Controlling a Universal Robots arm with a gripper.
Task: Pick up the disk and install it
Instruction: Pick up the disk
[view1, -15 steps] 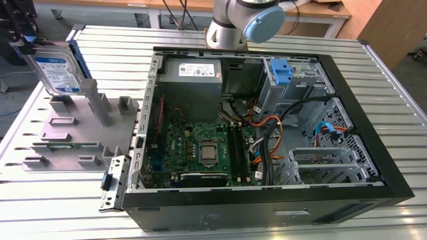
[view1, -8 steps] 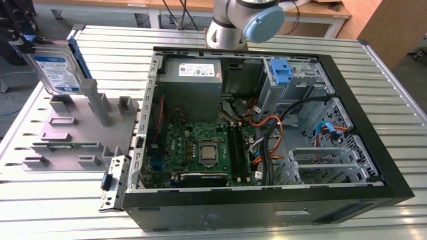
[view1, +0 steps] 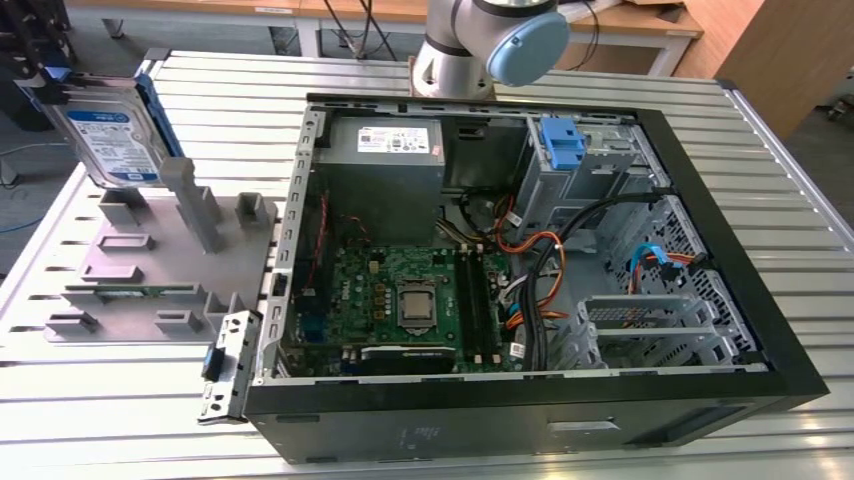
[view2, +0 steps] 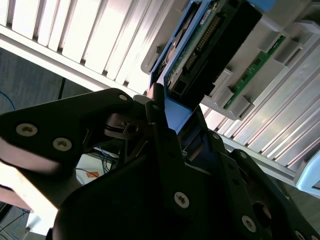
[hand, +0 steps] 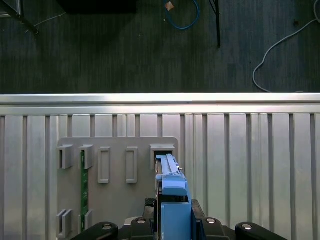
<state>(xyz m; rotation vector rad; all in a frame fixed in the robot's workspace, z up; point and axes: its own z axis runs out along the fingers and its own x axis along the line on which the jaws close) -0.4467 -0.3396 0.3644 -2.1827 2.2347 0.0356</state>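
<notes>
As our pincer clamps the flat silver-grey metal disk by its blue rail, we fear tilt jamming it in the grey plastic holder.

The disk has a bare silver-grey metal body, a paper label and smooth blue plastic rails. The claw is matt black with bright metal screws. The holder looks like matt grey plastic. The desk is ribbed metal with a soft sheen. The computer case has a matt black frame and bare perforated metal inside. The floor is dark, rough carpet.
</notes>
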